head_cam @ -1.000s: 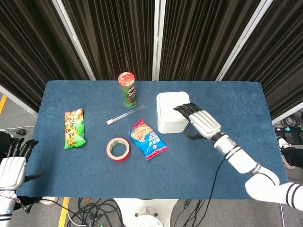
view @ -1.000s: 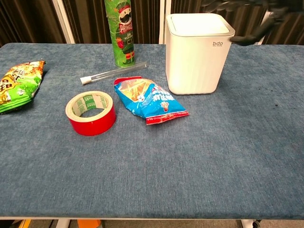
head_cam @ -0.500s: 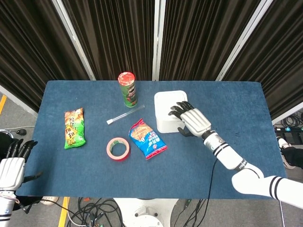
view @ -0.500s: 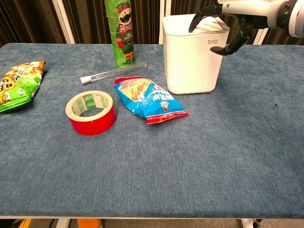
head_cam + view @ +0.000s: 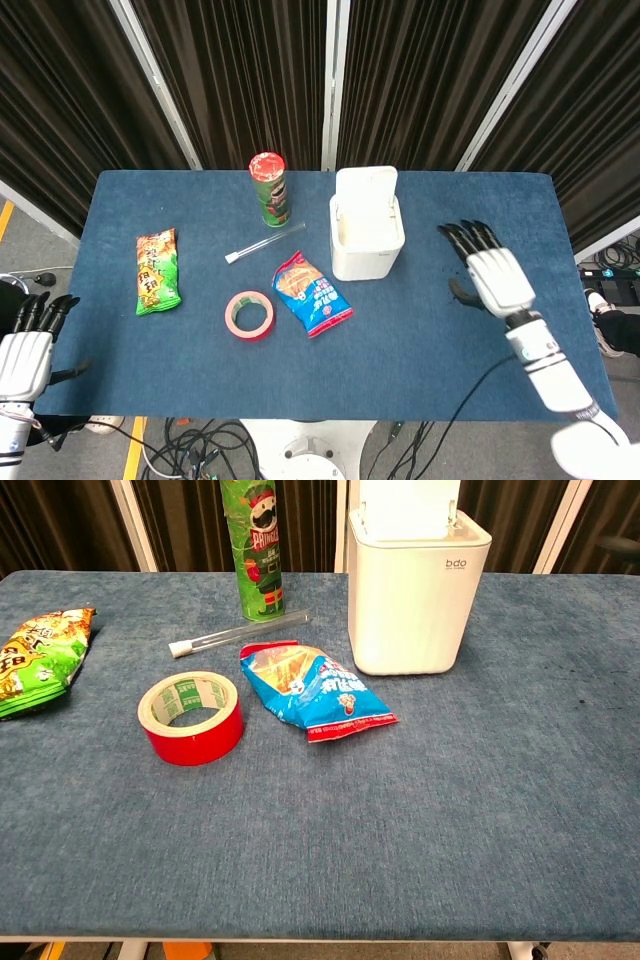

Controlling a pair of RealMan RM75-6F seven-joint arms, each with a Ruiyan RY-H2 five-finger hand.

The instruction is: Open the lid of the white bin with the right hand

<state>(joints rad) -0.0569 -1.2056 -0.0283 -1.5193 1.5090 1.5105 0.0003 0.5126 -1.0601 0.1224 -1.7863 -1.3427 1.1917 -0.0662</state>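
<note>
The white bin (image 5: 366, 248) (image 5: 417, 600) stands right of the table's middle. Its lid (image 5: 365, 187) (image 5: 409, 507) is up, tilted back on the far side, and the inside shows from the head view. My right hand (image 5: 490, 276) hovers over the table to the right of the bin, apart from it, fingers spread and holding nothing. In the chest view only a dark tip shows at the right edge. My left hand (image 5: 28, 345) is raised by the table's front left corner, fingers apart and empty.
A green Pringles can (image 5: 269, 189) stands left of the bin. A clear tube (image 5: 264, 243), a blue snack bag (image 5: 312, 294), a red tape roll (image 5: 249, 315) and a green snack bag (image 5: 157, 270) lie on the blue table (image 5: 430, 340).
The right hand pressed on the bin's lid, then drew back to the right and off it. The lid has sprung up and now stands open. The left hand has not moved.
</note>
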